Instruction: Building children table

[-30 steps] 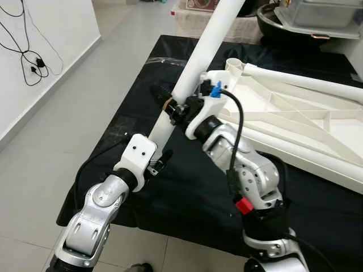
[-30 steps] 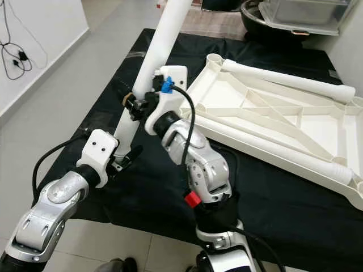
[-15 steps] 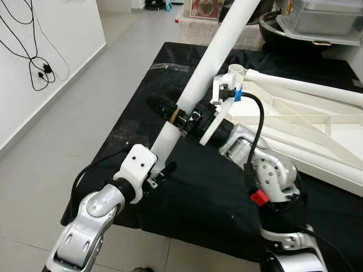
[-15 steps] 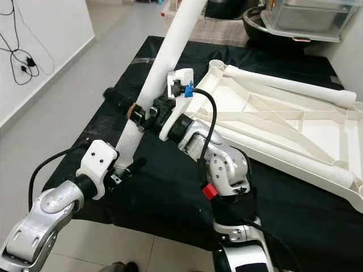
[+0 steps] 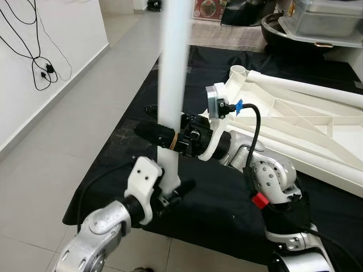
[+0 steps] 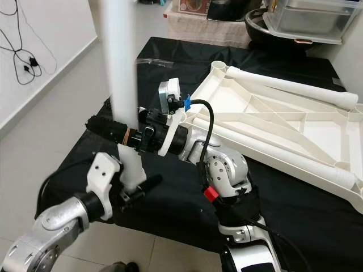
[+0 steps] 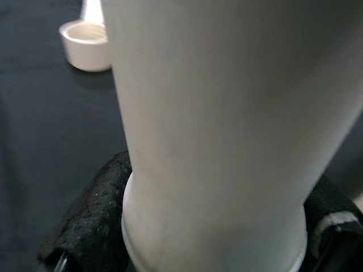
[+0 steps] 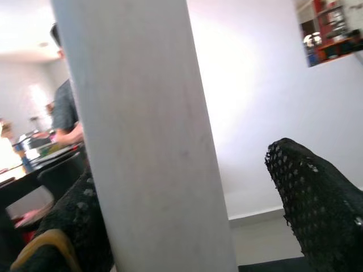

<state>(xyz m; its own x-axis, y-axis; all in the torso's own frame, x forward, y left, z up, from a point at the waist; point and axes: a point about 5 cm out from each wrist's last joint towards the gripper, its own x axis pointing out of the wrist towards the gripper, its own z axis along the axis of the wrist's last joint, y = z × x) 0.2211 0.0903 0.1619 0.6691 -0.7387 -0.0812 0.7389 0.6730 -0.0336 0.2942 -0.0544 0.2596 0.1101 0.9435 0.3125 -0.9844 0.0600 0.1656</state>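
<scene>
Holding: we kept the white table leg standing almost upright above the near left part of the black cloth, with the left gripper on it and the right one open around it.
Left gripper: it was at the lower end of the leg, its fingers clenched on the narrower bottom part, just above the cloth near the table's near edge.
Right gripper: it reached across from the right and held its open fingers around the leg a little higher, one black finger on each side of the white tube.
Table top: it lay upside down on the right and far part of the cloth, ribs facing up, well apart from the leg we held.
Other legs: one long white leg lay along the far side of the table top, and another along its near side.
Round socket: it was at the far left corner of the table top, open upward.
Floor: grey tiles were on the left, beside a white wall with a black cable.
</scene>
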